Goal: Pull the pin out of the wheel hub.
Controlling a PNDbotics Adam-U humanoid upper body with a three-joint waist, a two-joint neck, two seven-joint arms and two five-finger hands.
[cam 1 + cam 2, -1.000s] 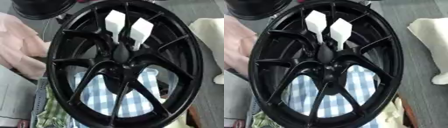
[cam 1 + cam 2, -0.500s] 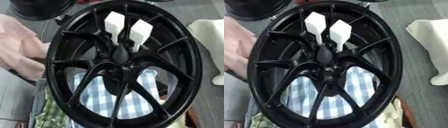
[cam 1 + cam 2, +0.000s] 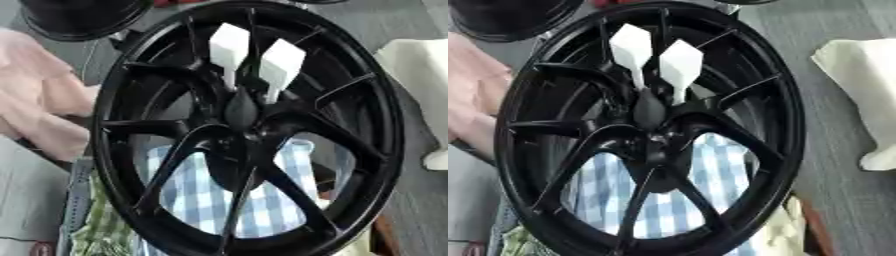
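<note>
A large black spoked wheel hub [image 3: 343,142] fills both views, tilted, with its rim running from the top to the bottom edge. Two white pins with block-shaped heads stand side by side in the hub just above its centre: the left pin [image 3: 229,47] and the right pin [image 3: 282,62]. Their thin stems go down into the dark centre boss [image 3: 241,110]. Neither of my hands shows in either view, and nothing touches the pins.
A blue-and-white checked cloth [image 3: 210,195] lies under the wheel and shows between the spokes. Pink cloth [image 3: 44,100] lies at the left, a cream cloth [image 3: 859,65] at the right, another black round object [image 3: 79,17] at the top left, and green checked cloth [image 3: 105,235] at the bottom left.
</note>
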